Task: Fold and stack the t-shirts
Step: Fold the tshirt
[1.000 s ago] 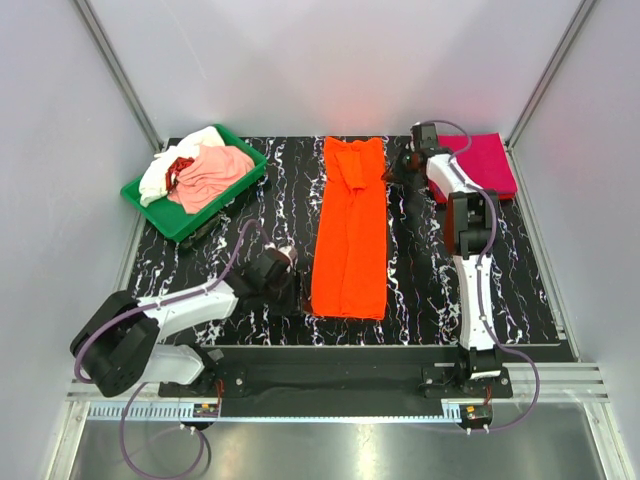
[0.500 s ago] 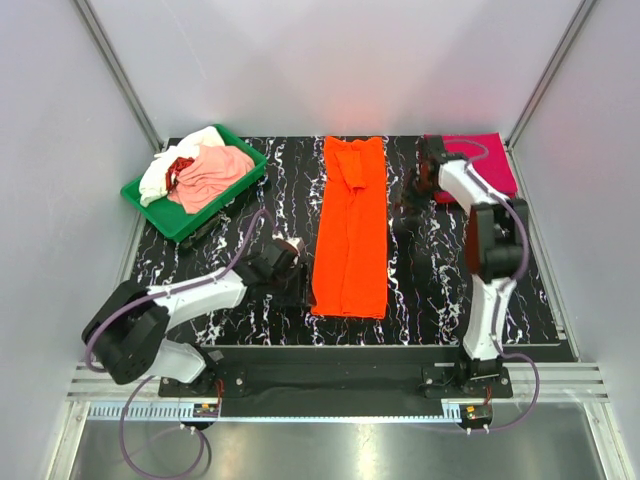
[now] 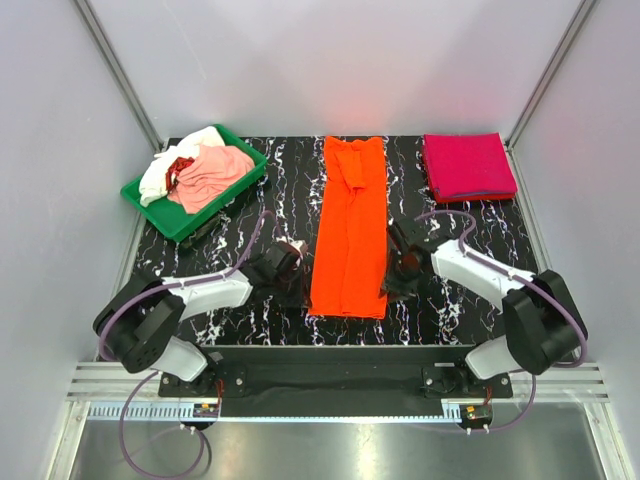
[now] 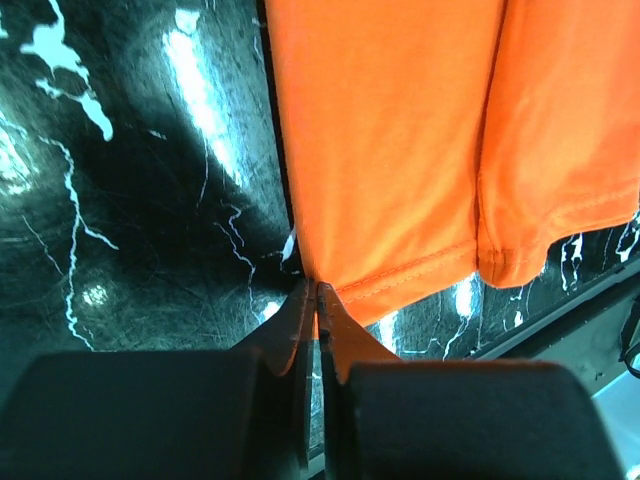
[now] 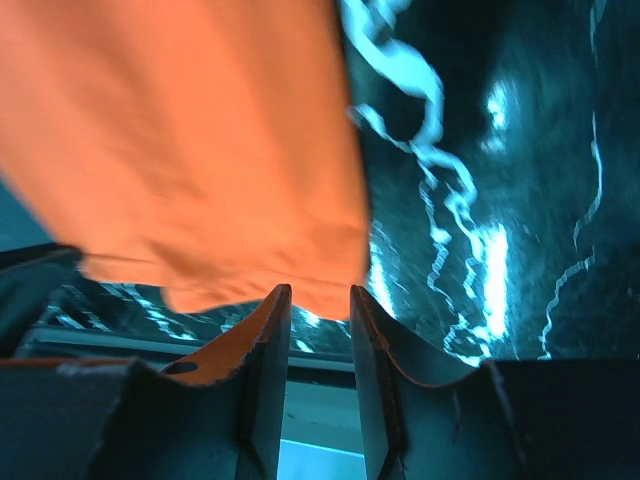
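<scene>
The bright orange t-shirt (image 3: 350, 230) lies folded into a long strip down the middle of the table. My left gripper (image 3: 297, 281) is at its near left corner; in the left wrist view the jaws (image 4: 317, 292) are pressed together on the corner of the orange hem (image 4: 400, 150). My right gripper (image 3: 396, 280) is at the near right corner; its jaws (image 5: 320, 297) stand open with the orange hem (image 5: 200, 150) just ahead of the tips. A magenta-pink t-shirt (image 3: 468, 166) lies folded at the far right. White (image 3: 182, 153), pale pink (image 3: 212, 170) and red (image 3: 181, 168) shirts are heaped in the green tray (image 3: 140, 196).
The green tray stands at the far left of the black marbled table (image 3: 250, 200). Grey walls and metal frame posts (image 3: 120, 75) close in the back and sides. The table's near edge (image 3: 400, 345) runs just behind both grippers.
My right arm has swung back from beside the magenta shirt to the orange shirt's near right corner. My left gripper has closed at the near left corner.
</scene>
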